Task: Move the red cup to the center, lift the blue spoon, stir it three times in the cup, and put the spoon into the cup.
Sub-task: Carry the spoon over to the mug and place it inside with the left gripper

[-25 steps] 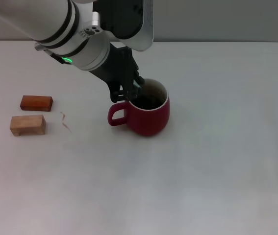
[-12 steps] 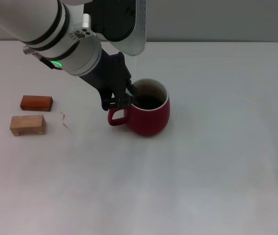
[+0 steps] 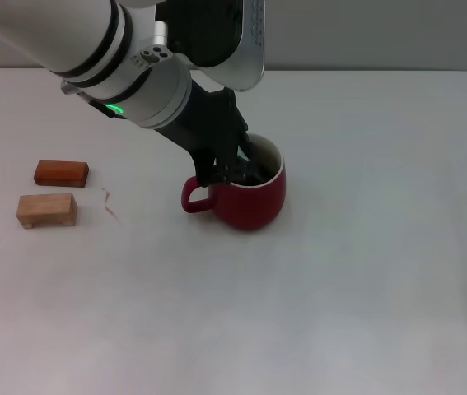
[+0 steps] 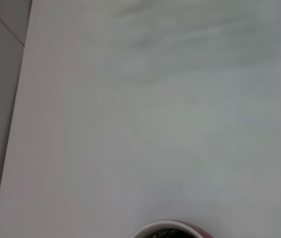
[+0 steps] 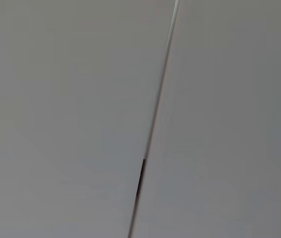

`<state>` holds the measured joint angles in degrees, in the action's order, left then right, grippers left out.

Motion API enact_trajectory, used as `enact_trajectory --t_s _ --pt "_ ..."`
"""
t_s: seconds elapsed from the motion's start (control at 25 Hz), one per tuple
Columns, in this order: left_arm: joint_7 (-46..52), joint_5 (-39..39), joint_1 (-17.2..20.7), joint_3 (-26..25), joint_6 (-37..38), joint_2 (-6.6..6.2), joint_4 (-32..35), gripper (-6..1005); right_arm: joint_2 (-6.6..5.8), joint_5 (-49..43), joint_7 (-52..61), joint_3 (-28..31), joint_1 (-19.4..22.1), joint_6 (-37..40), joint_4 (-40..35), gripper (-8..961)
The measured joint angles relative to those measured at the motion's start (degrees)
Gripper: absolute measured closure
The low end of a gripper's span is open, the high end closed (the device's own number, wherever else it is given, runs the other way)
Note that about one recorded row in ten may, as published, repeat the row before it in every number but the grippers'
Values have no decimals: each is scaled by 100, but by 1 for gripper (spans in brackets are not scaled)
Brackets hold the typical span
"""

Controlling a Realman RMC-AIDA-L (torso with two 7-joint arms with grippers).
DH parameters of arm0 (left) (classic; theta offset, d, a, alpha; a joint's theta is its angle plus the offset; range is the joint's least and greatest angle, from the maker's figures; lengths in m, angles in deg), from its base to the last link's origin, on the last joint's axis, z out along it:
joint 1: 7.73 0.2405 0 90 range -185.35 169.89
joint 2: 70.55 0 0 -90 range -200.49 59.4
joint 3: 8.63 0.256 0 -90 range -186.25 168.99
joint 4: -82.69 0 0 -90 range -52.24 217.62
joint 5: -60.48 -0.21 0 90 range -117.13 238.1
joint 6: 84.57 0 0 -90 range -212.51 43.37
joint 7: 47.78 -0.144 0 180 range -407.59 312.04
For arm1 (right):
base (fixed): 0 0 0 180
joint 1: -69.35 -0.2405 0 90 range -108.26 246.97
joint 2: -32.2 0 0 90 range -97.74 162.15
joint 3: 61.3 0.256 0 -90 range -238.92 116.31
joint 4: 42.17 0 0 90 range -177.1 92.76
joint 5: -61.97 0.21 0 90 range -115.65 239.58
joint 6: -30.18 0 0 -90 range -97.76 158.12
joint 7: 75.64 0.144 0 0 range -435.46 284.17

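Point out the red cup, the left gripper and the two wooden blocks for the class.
red cup (image 3: 254, 206): head view, on its dark-red outer wall.
left gripper (image 3: 233, 171): head view, black fingertips at the cup's mouth.
reddish wooden block (image 3: 61, 173): head view, top face.
pale wooden block (image 3: 47, 209): head view, front face.

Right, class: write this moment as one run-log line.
stage: stirring | left pincer: dipped in cup mouth | spoon: not visible | cup: upright, handle toward blocks | right arm: out of view
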<state>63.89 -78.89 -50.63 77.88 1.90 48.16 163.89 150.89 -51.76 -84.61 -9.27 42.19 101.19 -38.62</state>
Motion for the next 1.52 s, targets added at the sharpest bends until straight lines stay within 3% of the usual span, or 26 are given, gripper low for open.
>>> enact_trajectory --t_s 0.68,1.04,1.52 --pt "30 -291 83 176 -724 -16 -124 826 5 -1 1 -1 33 33 -9 224" --pt "124 -643 168 184 -476 -15 -18 826 -1 -1 1 -1 12 36 -13 224" --pt "152 -562 283 338 -116 0 400 826 -4 -1 1 -1 -9 7 -13 223"
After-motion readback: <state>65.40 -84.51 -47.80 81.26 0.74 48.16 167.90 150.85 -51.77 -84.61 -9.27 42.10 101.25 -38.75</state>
